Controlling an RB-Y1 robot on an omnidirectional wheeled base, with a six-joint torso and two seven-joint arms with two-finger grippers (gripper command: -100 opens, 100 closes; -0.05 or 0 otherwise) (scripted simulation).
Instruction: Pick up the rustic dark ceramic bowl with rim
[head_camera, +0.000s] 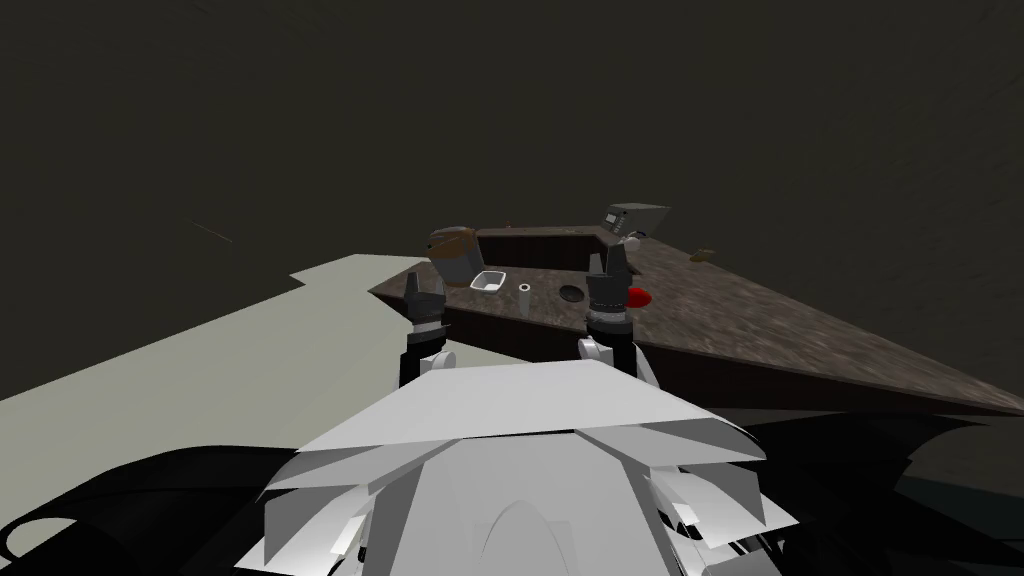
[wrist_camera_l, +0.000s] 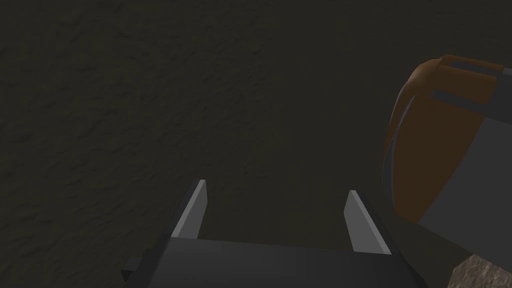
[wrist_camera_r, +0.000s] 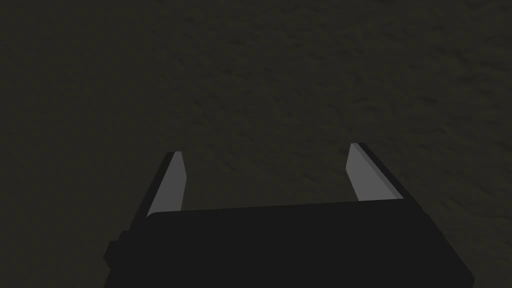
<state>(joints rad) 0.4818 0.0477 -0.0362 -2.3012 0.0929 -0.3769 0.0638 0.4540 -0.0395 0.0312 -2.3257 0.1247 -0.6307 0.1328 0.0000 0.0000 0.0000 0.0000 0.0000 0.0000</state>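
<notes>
A small dark round bowl (head_camera: 571, 293) lies on the mottled brown countertop (head_camera: 760, 320), between a small white cup (head_camera: 524, 296) and a red thing (head_camera: 639, 296). My right gripper (head_camera: 607, 262) is raised just to the right of the bowl, above the counter; its fingers (wrist_camera_r: 169, 182) stand open with nothing between them. My left gripper (head_camera: 424, 287) hovers at the counter's left end. It is open and empty (wrist_camera_l: 277, 192), with a brown and grey appliance (wrist_camera_l: 445, 145) beside it.
A brown and grey toaster-like appliance (head_camera: 455, 252) stands at the counter's left end, with a white rectangular dish (head_camera: 488, 282) next to it. A grey box-like device (head_camera: 632, 216) sits at the back corner. Pale floor (head_camera: 220, 350) lies to the left of the counter.
</notes>
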